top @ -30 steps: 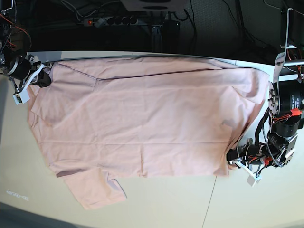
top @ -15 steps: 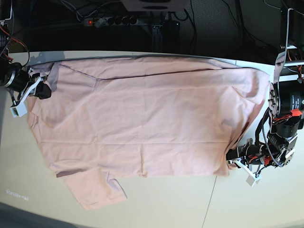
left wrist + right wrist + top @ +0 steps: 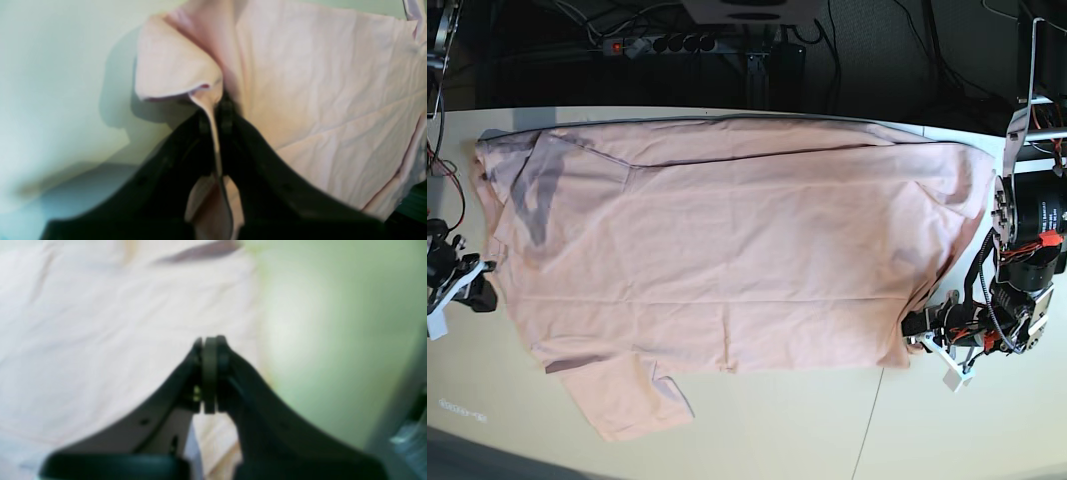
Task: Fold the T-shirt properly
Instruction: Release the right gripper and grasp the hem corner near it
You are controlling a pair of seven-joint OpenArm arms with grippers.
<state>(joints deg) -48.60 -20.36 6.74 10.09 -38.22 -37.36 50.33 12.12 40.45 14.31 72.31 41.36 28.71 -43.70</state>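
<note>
Since the earlier frame, my right arm's fingers (image 3: 479, 292) had moved along the T-shirt's (image 3: 727, 250) edge. From base, it lay spread across the worktop (image 3: 947, 430). My left wrist view showed the fingers (image 3: 213, 116) pinching a pink hem fold. On the right wrist view, fingers (image 3: 210, 373) were closed on nothing.

The whole table (image 3: 947, 440) is seen from above in the base view, from well back. Each wrist view is taken from close behind its pincer, looking along the jaws. The T-shirt (image 3: 727, 250) is shared by all three views, spreading beyond the left gripper (image 3: 213, 116) and the right gripper (image 3: 209, 350).
</note>
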